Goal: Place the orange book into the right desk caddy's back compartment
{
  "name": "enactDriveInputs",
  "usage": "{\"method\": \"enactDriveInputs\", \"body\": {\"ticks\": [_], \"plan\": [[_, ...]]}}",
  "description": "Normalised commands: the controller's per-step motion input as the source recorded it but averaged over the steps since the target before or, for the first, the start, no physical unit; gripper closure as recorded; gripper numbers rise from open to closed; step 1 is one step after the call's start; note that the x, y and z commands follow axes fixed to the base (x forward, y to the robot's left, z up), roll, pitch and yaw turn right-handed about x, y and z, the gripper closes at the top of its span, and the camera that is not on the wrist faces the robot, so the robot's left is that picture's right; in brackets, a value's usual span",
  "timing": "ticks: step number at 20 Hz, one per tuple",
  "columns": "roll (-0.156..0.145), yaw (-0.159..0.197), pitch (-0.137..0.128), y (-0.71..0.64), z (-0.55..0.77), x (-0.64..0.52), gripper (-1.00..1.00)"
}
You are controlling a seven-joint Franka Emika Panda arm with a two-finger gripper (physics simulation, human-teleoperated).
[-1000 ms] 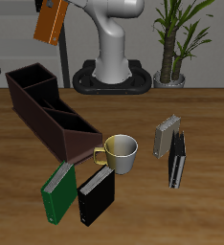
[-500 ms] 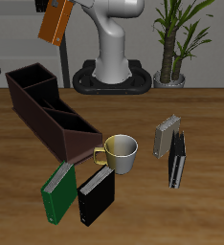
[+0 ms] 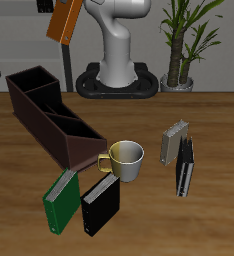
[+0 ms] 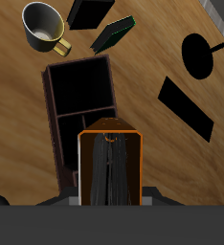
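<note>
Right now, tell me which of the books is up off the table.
The orange book, held in the gripper high above the desk caddy. The green book and black book rest on the table by the mug.

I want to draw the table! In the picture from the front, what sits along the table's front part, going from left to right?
Green book → black book → mug → grey book → dark book. The green and black books lie nearest the front edge.

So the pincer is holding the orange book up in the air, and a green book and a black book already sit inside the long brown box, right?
Not quite. The exterior view shows the green book and the black book on the table, outside the long brown box. The pincer does hold the orange book in the air.
</note>
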Motion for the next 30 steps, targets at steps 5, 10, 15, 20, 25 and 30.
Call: {"method": "enactDriveInputs", "body": {"ticks": [5,10,15,20,25,30], "plan": [[0.008,-0.018,0.028,0.01,-0.07,0.14,1.00],[0.023,0.030,0.035,0.05,-0.22,0.19,1.00],[-0.001,-0.012,0.022,-0.03,-0.06,0.03,1.00],[-0.013,0.008,0.015,-0.11,-0.10,0.02,1.00],[-0.011,-0.014,0.004,-0.08,-0.08,-0.03,1.00],[-0.008,-0.003,0.012,-0.07,-0.14,0.11,1.00]]}}
